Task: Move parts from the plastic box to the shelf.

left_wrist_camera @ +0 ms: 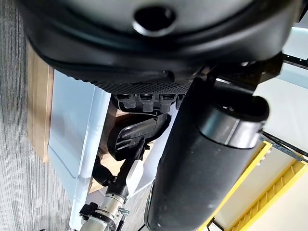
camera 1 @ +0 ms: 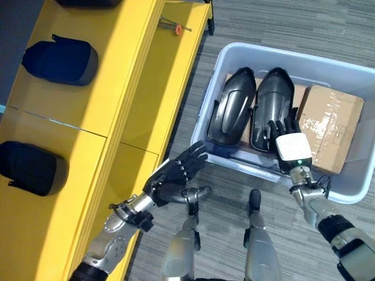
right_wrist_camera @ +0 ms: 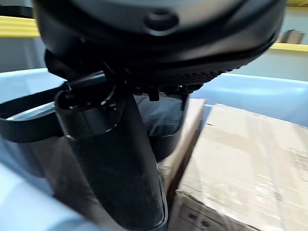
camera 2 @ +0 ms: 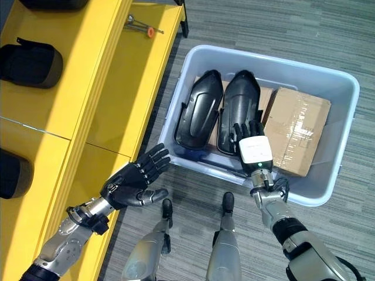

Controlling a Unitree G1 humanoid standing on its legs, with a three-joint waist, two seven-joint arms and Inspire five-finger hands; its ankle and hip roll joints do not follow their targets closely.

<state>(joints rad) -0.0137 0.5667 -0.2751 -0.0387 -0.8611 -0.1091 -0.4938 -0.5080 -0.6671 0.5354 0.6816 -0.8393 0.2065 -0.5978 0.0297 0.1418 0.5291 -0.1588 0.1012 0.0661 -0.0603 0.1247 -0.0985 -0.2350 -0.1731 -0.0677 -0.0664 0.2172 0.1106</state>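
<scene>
Left hand point(camera 1: 176, 178): relaxed, fingers spread, empty, at 7 o'clock.
Right hand point(camera 1: 287, 140): fingers extended onto glossy black moulded plastic part point(camera 1: 272, 108); nothing clenched.
Part location: pale grey plastic box point(camera 1: 234, 58), 2 o'clock.
Handling: likely stiff, light, slippery; grip its raised rim.
Destination: yellow shelf point(camera 1: 99, 99), 10 o'clock.

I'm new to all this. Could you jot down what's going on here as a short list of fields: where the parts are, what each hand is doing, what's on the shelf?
Box: pale plastic box on a low brown stand beside the shelf
In box: two black parts side by side, cardboard box
Right hand: inside the box, over the right-side black part; grip unclear
Left hand: open, fingers spread, between shelf and box, holding nothing
Shelf: yellow shelf with dark parts lying on it, small red-tipped tool at its far end
</scene>
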